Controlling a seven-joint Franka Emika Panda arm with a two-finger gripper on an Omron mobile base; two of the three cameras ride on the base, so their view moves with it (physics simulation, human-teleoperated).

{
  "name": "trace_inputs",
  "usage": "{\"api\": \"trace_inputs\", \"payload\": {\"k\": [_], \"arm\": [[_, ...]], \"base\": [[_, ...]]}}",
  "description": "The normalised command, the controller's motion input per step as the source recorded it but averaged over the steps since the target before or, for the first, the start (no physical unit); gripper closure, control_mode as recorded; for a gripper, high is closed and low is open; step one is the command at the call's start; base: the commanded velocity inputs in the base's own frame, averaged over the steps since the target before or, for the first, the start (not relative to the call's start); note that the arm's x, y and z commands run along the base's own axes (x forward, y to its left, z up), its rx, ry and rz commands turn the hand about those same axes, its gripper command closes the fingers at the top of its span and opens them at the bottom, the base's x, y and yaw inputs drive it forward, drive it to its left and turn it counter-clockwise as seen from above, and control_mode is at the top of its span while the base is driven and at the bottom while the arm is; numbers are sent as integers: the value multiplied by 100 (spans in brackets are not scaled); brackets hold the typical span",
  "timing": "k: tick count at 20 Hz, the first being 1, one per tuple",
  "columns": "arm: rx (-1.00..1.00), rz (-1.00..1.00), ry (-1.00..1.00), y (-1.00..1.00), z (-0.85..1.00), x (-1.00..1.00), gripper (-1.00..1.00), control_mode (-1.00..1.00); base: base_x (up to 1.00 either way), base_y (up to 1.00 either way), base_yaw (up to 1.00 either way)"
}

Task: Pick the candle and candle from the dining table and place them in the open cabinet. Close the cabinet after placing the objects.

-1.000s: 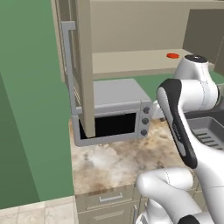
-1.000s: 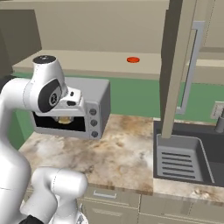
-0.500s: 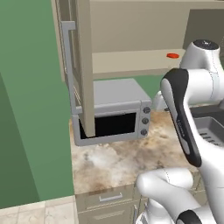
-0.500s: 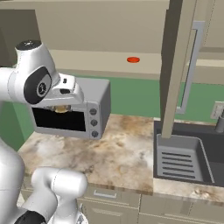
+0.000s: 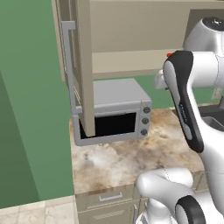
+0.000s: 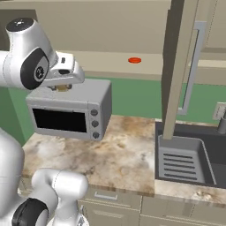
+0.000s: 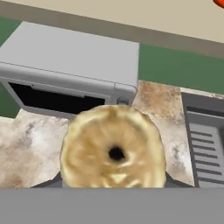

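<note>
A squat golden-brown candle (image 7: 113, 148) with a dark wick hole fills the middle of the hand view, and my gripper (image 7: 113, 183) is shut on it. From the right base view, the gripper (image 6: 62, 84) hangs with the candle (image 6: 61, 88) just over the left part of the microwave's top, a little below the shelf (image 6: 114, 64) of the open cabinet. One cabinet door (image 6: 181, 75) stands open on the right, the other door (image 5: 78, 65) on the left. The dining table is out of view.
A flat red disc (image 6: 134, 60) lies on the cabinet shelf. A grey microwave (image 6: 70, 112) stands on a marbled counter (image 6: 119, 154). A dark sink (image 6: 185, 154) lies to its right. My white arm (image 5: 186, 105) rises in front of the shelf.
The arm has lifted the hand and candle upward from in front of the microwave to just above its top, nearer the shelf's level. The grip has not changed.
</note>
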Motion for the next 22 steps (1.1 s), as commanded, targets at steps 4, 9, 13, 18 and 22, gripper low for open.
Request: {"api": "trace_inputs", "payload": {"k": [4, 9, 13, 18, 22], "arm": [[0, -3, -18, 0, 33, 51, 100, -100], [0, -5, -8, 0, 23, 46, 100, -100], [0, -4, -4, 0, 21, 33, 100, -100], [0, -4, 0, 0, 1, 30, 100, -100], [0, -5, 0, 0, 0, 46, 100, -100]], "base": [[0, 0, 0], [0, 0, 0], [0, 0, 0], [0, 0, 0], [0, 0, 0]]}}
